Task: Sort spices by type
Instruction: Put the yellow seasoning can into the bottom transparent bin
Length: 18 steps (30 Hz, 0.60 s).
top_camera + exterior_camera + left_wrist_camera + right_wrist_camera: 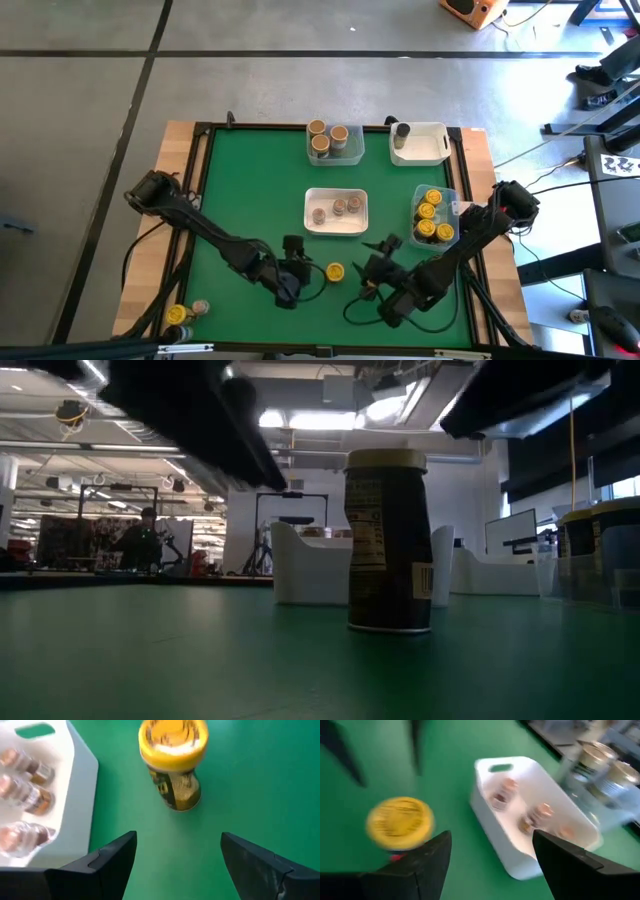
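One spice jar with a yellow lid (334, 271) stands upright on its base on the green mat near the table's front; it also shows as the jar (388, 540) in the low view, the jar (172, 762) in the left wrist view and the jar (400, 822) in the right wrist view. My left gripper (305, 262) is just left of it, and this gripper (175, 855) is open with only mat between its fingers. My right gripper (368, 268) is just right of the jar; this gripper (490, 850) is open too. Neither touches the jar.
A white tray (336, 225) with small jars sits mid-table. A clear tray (348, 156) of tan-lidded jars and a white tray (430, 150) with one jar stand at the far edge. A clear tray (447, 205) of yellow-lidded jars is at the right. Three jars (186, 311) stand near left, one on the mat.
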Tool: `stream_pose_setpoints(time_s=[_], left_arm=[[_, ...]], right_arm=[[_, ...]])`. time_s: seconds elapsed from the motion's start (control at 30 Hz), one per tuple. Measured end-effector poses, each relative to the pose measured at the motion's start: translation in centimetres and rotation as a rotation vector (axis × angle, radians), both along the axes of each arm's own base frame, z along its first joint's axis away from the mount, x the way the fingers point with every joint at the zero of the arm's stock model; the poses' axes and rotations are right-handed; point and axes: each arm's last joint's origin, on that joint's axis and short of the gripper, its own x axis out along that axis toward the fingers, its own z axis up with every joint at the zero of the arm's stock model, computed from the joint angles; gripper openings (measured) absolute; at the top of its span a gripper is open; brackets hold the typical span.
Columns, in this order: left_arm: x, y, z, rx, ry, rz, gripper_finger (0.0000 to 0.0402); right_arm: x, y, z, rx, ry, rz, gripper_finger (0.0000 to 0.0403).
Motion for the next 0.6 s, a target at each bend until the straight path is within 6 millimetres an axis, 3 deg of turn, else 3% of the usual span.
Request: stream_pose_setpoints(time_s=[0.3, 0.6], left_arm=[[-0.6, 0.5, -2.5, -0.061, -0.091, 0.018, 0.0286], [-0.2, 1.1, -2.8, -0.089, -0.185, 0.035, 0.0286]], right_arm=[[2.4, 1.4, 1.4, 0.062, -0.009, 0.26, 0.028], [4.7, -0.2, 0.7, 0.119, 0.007, 0.276, 0.028]])
